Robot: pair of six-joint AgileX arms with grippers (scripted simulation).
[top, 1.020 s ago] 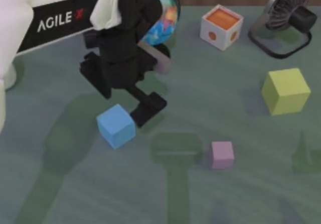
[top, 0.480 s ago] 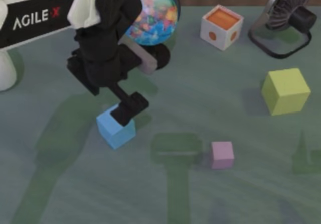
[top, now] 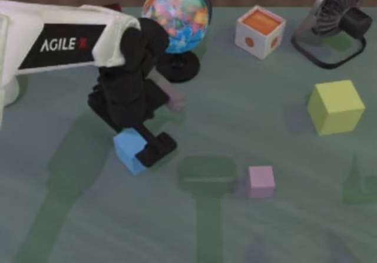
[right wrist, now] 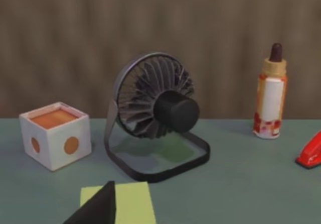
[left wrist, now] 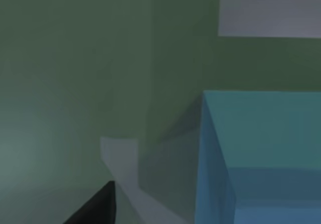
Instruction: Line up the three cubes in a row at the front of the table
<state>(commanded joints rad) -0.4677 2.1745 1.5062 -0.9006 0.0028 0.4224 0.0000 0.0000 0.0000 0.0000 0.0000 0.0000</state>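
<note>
My left arm point(top: 70, 39), "AGILE X" printed on its sleeve, has dropped since a second ago. The yellow-green cube point(top: 335, 106) sits near the table's point(top: 88, 227) right edge. The blue cube point(top: 128, 147), left of centre, now has my left gripper point(top: 144, 139) down over it, so the grasp looks close. Can't tell if the fingers have closed. The pink cube point(top: 261, 181) waits near the middle, toward the front edge. My right gripper isn't visible from above.
</note>
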